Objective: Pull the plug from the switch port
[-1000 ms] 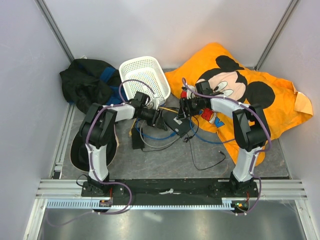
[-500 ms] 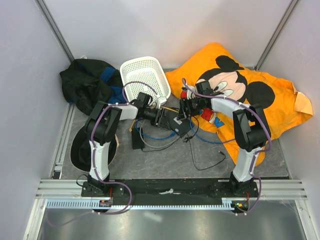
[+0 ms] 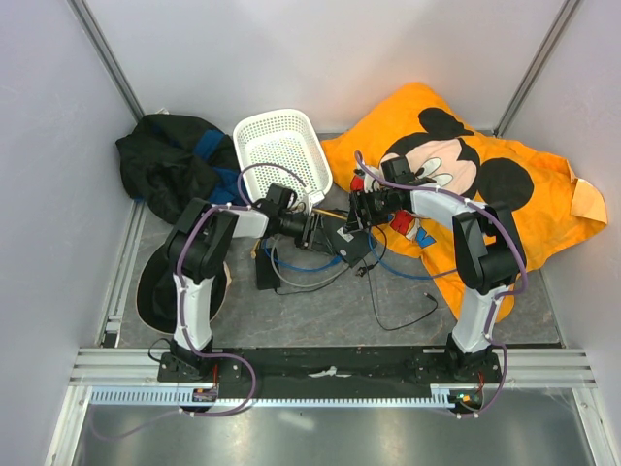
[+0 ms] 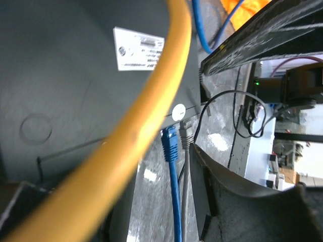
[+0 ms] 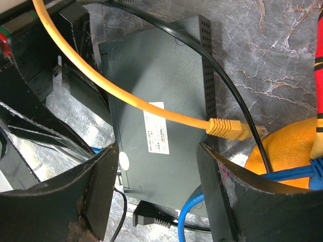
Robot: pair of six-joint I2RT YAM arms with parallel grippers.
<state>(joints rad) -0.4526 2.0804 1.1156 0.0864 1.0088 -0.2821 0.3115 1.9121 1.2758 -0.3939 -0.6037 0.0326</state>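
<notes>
Right end effector (image 5: 155,151) hovering wide over switch (image 5: 166,91), probably to brace it; left end effector (image 3: 313,231) gaping partway, facing blue plug (image 4: 170,142) and grey plug (image 4: 184,132) sitting in its edge

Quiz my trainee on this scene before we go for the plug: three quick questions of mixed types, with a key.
1. True or false: the yellow cable's plug is seated in the network switch.
2. Pick one: in the left wrist view, the plug next to the grey plug at the switch's edge is A) red, B) blue, C) green.
3. Fill in: in the right wrist view, the fingertips of the right gripper stand on either side of the ___.

Key
1. False: it lies loose, just past the switch's vented side.
2. B, the blue plug.
3. Network switch.
</notes>
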